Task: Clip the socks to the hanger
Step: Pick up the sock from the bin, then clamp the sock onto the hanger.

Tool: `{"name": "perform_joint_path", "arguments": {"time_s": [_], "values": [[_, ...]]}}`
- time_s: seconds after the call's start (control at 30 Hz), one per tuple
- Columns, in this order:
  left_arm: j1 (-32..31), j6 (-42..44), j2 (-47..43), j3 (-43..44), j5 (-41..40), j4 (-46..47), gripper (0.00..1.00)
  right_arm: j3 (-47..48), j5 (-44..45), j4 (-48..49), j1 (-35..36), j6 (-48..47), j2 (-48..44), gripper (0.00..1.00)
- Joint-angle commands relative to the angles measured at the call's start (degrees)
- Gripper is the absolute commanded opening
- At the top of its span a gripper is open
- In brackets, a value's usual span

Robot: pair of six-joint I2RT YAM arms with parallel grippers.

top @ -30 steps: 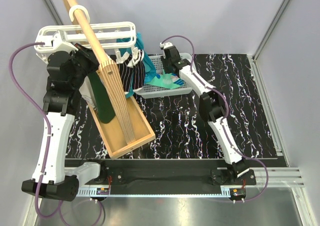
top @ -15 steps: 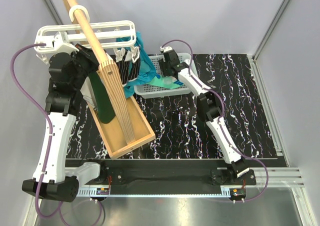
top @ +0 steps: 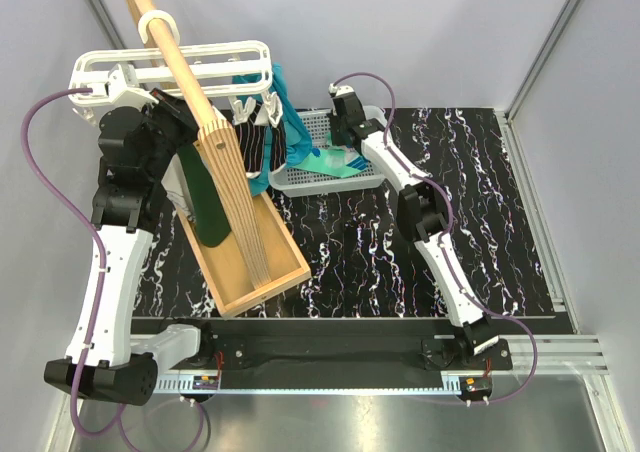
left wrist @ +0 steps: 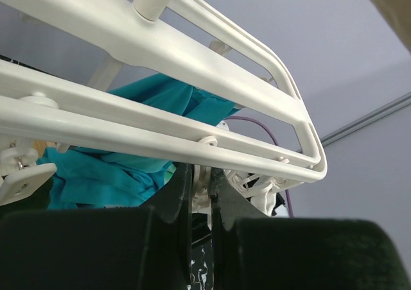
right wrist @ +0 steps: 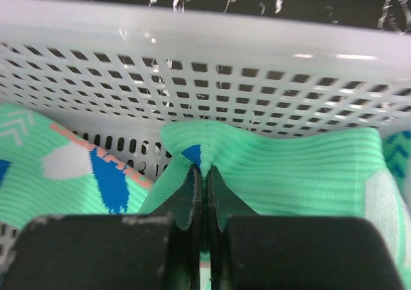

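The white hanger [top: 170,67] hangs by its hook from a wooden pole at the back left. A black striped sock [top: 258,150] hangs from its clips. My left gripper [top: 168,112] reaches up under the frame. In the left wrist view it [left wrist: 202,190] is shut on a white clip [left wrist: 203,174] below the hanger's bars [left wrist: 160,120]. My right gripper [top: 345,122] is down in the mesh basket. In the right wrist view it [right wrist: 204,174] is shut on a raised fold of a mint green sock [right wrist: 302,174]. A second mint sock with blue and white marks [right wrist: 64,174] lies to its left.
The light grey mesh basket [top: 360,177] stands at the back centre, its wall [right wrist: 225,78] just beyond my right fingers. A teal cloth [top: 290,122] and a dark green garment [top: 207,207] hang by the hanger. A slatted wooden stand [top: 250,242] leans over the left of the table.
My right gripper has shut on the mint sock in the basket. The hanging black sock is in about the same place. The left arm has not moved.
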Motion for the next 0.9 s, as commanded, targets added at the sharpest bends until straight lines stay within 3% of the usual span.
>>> {"name": "perform_joint_path", "arguments": {"time_s": [0.0,0.17,0.3,0.37,0.57,0.73,0.87], "values": [[-0.2,0.2,-1.4,-1.1,1.5,-2.2,0.00,0.3,-1.3,0.9,-0.6,3.5,-13.4,0.00],[-0.2,-1.0,-2.6,-2.5,1.4,-1.5,0.00,-15.8,-5.1,1.8,-0.5,11.1,-30.3,0.00],[-0.2,-1.6,-3.3,-2.9,1.3,-1.1,0.00,-40.2,-10.8,8.3,0.3,16.0,-50.5,0.00],[-0.2,-2.0,-3.5,-3.2,1.4,-1.0,0.00,-46.3,-12.1,9.7,1.7,17.1,-59.0,0.00],[-0.2,-3.0,-4.4,-3.2,2.4,-1.4,0.00,-65.9,-17.2,13.8,11.4,17.8,-76.9,0.00],[-0.2,-3.5,-5.3,-3.5,3.6,-1.1,0.00,-68.3,-29.2,18.4,14.4,25.1,-80.9,0.00],[-0.2,-3.9,-6.0,-4.0,4.7,-0.8,0.00,-66.2,-33.8,21.6,14.9,31.1,-78.0,0.00]]}}
